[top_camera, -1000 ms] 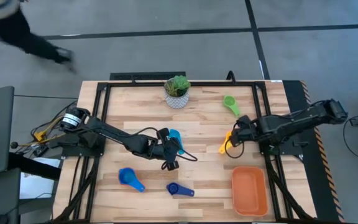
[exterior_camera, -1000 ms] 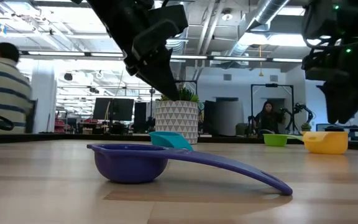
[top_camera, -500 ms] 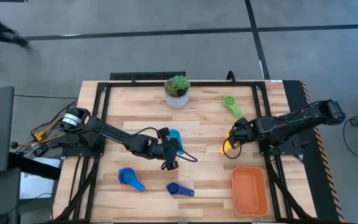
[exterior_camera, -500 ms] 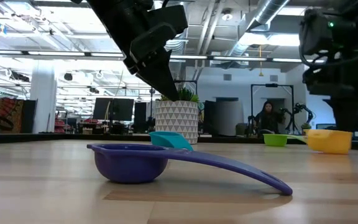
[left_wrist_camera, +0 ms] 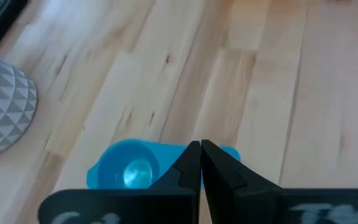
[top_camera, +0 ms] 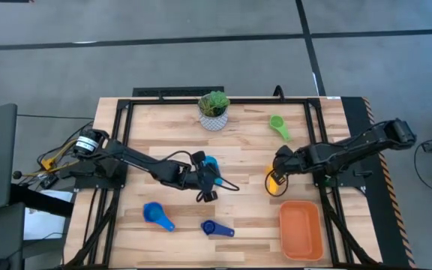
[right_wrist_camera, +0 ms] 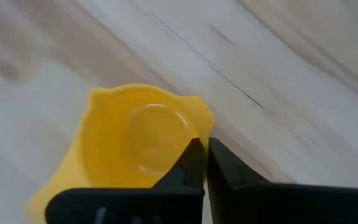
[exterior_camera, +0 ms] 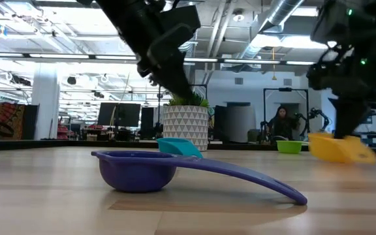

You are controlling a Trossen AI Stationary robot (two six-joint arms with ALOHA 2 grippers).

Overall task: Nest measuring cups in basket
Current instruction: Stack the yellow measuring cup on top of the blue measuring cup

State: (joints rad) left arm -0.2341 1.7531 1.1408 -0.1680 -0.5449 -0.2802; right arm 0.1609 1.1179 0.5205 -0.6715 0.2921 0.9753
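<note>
My right gripper (top_camera: 276,175) is shut on the yellow measuring cup (top_camera: 274,185) right of the table's middle, just beyond the orange basket (top_camera: 301,229). My left gripper (top_camera: 205,180) hangs shut above the table's middle, its tips (left_wrist_camera: 200,149) over a light blue cup (left_wrist_camera: 135,171) that lies on the table, untouched. A green cup (top_camera: 278,125) rests far right. A blue cup (top_camera: 156,215) and a small dark blue cup (top_camera: 216,229) rest near the front edge. My right gripper pinches the yellow cup's rim (right_wrist_camera: 199,127) between its two fingers, on the side away from the handle (right_wrist_camera: 48,193). The fingers come steeply from above. In the low view the cup (exterior_camera: 337,147) sits tilted below them; whether its base is off the table I cannot tell.
A white patterned pot with a green plant (top_camera: 214,111) stands at the table's far middle. Black frame rails run along the table's left and right sides. Bare wood lies between the cups and around the basket.
My right gripper has come down and a little toward the near edge onto the yellow cup, rolled its wrist, and shut on the rim. The cup, flat on the table before, now sits tipped. A person beyond the table's far left corner has walked out of view.
</note>
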